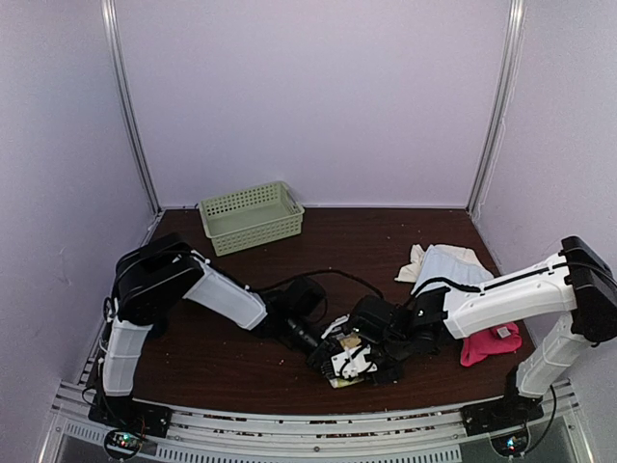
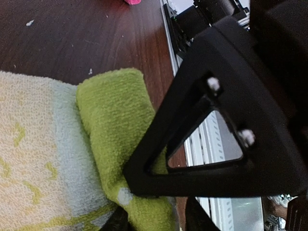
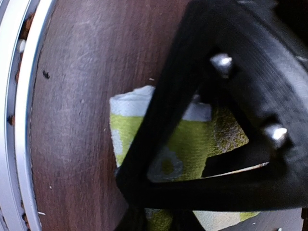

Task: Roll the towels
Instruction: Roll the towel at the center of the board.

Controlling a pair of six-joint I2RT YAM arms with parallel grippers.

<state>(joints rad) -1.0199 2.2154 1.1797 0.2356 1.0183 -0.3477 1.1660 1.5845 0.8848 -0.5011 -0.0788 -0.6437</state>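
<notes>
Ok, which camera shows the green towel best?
Left wrist: the green towel fills the lower left of the frame, with its rolled edge and lemon print clear. The right wrist view shows only a corner of it behind the finger. From above it is almost hidden.

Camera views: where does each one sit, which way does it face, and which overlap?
Top external: above and behind the bases, looking down on the table; both arms show whole, wrists meeting near the front edge.
Left wrist: on the left arm, looking down past its own finger at the rolled edge of the lime-green towel.
Right wrist: on the right arm, looking down past its own finger at the same towel.
Shared: both wrist views show that towel and the front rail.
</notes>
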